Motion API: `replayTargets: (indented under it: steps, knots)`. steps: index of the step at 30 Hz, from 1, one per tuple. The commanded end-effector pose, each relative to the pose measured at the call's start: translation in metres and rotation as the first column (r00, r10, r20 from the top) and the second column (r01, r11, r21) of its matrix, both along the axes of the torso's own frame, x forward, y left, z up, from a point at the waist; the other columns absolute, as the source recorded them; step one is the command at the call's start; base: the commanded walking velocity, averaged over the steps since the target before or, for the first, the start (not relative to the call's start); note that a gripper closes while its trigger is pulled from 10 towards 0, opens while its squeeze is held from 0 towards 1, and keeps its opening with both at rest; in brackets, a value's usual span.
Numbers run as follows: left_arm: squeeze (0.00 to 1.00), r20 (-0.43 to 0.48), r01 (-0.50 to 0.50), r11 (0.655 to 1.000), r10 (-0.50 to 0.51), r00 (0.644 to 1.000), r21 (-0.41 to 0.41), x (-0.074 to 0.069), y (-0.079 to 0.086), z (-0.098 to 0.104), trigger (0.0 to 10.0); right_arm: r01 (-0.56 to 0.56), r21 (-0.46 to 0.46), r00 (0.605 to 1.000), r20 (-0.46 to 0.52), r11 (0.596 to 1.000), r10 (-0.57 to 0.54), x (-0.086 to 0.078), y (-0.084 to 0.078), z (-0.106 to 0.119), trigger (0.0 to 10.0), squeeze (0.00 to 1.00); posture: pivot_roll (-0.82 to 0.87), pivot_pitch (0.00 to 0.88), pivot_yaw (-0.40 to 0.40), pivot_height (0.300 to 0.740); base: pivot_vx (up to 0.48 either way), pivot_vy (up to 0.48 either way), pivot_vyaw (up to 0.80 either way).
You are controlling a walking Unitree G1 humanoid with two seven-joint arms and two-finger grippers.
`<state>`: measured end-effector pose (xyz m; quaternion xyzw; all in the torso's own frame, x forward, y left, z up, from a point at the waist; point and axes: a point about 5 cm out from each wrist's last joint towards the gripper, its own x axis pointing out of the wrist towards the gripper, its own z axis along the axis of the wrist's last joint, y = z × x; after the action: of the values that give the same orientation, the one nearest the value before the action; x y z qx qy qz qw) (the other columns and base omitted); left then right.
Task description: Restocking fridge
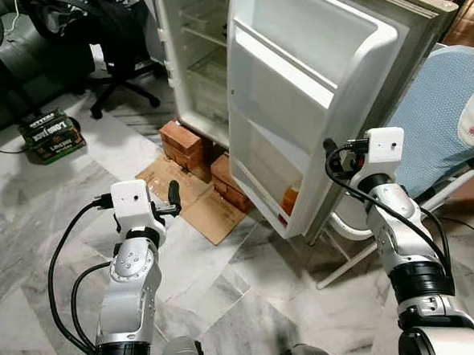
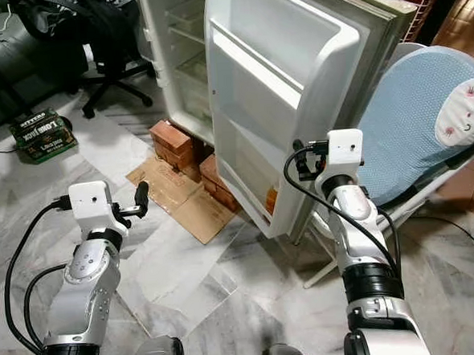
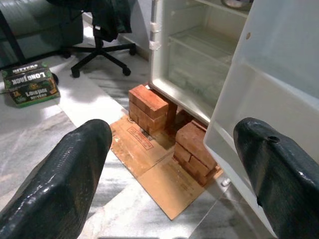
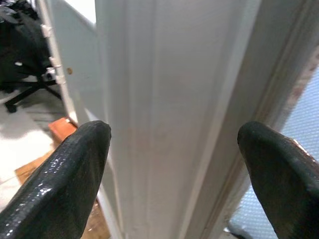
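Observation:
The white fridge stands open, its shelves bare but for a metal bowl as far as I can see. Its door swings out toward me. An orange item sits in the door's lowest shelf. My right gripper is open at the door's outer edge, one finger on each side of the edge, holding nothing. My left gripper is open and empty, raised above the floor left of the door and pointing at the fridge's base.
The fridge rests on red bricks over flattened cardboard. A green beer carton lies on the marble floor at the left. A black office chair stands behind it. A blue lounger sits close behind the door, at right.

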<state>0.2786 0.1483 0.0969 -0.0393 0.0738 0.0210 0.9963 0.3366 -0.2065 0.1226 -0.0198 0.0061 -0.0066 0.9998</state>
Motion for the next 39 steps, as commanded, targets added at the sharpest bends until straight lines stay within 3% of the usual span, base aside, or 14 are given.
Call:
replayTargets:
  steps: [1,34,39]
  knots:
    - [0.0,0.014,0.007,1.0,-0.007,1.0,-0.001,-0.0002,-0.0002,0.0023,10.0,0.019,-0.01,1.0,0.023,1.0,-0.019,-0.0018,-0.0031,0.003,10.0,0.0,0.02,0.04,-0.03,0.74,0.0,0.0,0.0]
    - [0.0,0.043,0.052,0.998,-0.051,0.998,-0.032,-0.0016,-0.003,0.0055,10.0,0.121,-0.06,0.991,0.066,0.991,-0.117,-0.0019,-0.0069,0.0045,10.0,0.0,0.02,0.041,-0.03,0.74,0.0,0.0,0.0]
    - [0.0,0.05,0.06,0.998,-0.058,0.997,-0.033,-0.0012,-0.0034,0.006,10.0,0.154,-0.085,0.986,0.073,0.984,-0.148,-0.0005,-0.0109,0.0058,10.0,0.0,0.02,0.037,-0.03,0.74,0.277,0.0,0.0]
